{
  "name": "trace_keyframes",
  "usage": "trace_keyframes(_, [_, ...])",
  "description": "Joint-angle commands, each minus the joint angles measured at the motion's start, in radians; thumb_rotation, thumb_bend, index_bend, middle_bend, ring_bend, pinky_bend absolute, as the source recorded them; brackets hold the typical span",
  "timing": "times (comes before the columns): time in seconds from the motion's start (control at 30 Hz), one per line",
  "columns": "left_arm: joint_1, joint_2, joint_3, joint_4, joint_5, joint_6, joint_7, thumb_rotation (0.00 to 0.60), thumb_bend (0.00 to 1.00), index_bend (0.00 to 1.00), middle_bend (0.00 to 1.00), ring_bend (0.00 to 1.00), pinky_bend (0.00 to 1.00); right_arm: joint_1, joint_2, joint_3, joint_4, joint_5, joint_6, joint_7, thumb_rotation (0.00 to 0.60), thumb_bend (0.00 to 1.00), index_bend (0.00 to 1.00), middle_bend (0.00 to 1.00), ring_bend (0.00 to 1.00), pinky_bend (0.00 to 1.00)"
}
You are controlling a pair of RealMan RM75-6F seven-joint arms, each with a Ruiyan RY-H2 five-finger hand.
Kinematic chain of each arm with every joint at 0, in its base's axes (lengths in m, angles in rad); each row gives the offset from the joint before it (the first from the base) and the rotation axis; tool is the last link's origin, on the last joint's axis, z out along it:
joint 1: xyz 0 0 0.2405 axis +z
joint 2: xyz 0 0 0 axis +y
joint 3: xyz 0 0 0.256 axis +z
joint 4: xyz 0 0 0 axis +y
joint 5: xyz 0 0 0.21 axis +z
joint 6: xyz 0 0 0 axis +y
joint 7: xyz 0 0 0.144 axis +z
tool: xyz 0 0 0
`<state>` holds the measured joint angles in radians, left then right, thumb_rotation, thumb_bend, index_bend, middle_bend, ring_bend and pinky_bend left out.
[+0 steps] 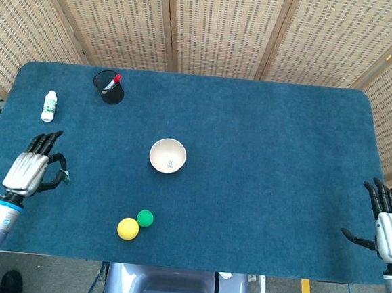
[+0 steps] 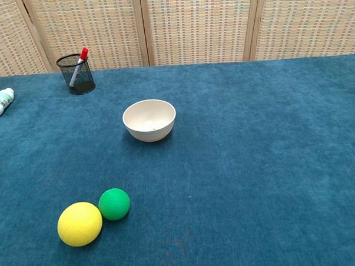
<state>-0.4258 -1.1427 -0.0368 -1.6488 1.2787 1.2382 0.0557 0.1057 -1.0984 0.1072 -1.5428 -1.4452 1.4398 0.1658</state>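
A red pen (image 2: 80, 62) is kept in the black cup (image 2: 76, 74). Something tiny is seen in the white bowl (image 2: 149, 119). A small green thing (image 1: 65, 176) is pinched by the left hand (image 1: 30, 171). The right hand (image 1: 388, 228) is held wide. No writing can be read.

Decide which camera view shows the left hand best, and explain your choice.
The head view: the left hand shows whole at the table's left edge, a small green thing at its fingers. The chest view shows none of it.
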Motion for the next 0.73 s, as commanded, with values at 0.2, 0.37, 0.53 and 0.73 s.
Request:
trace_keyframes(0.2, [0.004,0.016,-0.050,0.022,-0.093,-0.018,0.053,0.600,0.02,0.00,0.00,0.00,0.00,-0.002,0.001,0.001,-0.005,0.004,0.004,-0.011,0.600,0.00,0.03,0.00,0.00,0.00])
trace_keyframes(0.37, [0.051,0.064,-0.049,-0.026,-0.060,0.073,0.104,0.600,0.00,0.00,0.00,0.00,0.00,-0.003,0.002,0.005,-0.005,0.007,0.006,-0.012,0.600,0.00,0.03,0.00,0.00,0.00])
trace_keyframes(0.53, [0.093,0.072,-0.035,-0.042,-0.026,0.133,0.113,0.600,0.00,0.00,0.00,0.00,0.00,-0.006,0.002,0.006,-0.006,0.001,0.018,-0.012,0.600,0.00,0.03,0.00,0.00,0.00])
trace_keyframes(0.73, [0.197,0.049,0.008,-0.036,-0.008,0.219,0.054,0.600,0.00,0.00,0.00,0.00,0.00,-0.012,0.007,0.003,-0.019,-0.007,0.030,-0.021,0.600,0.00,0.03,0.00,0.00,0.00])
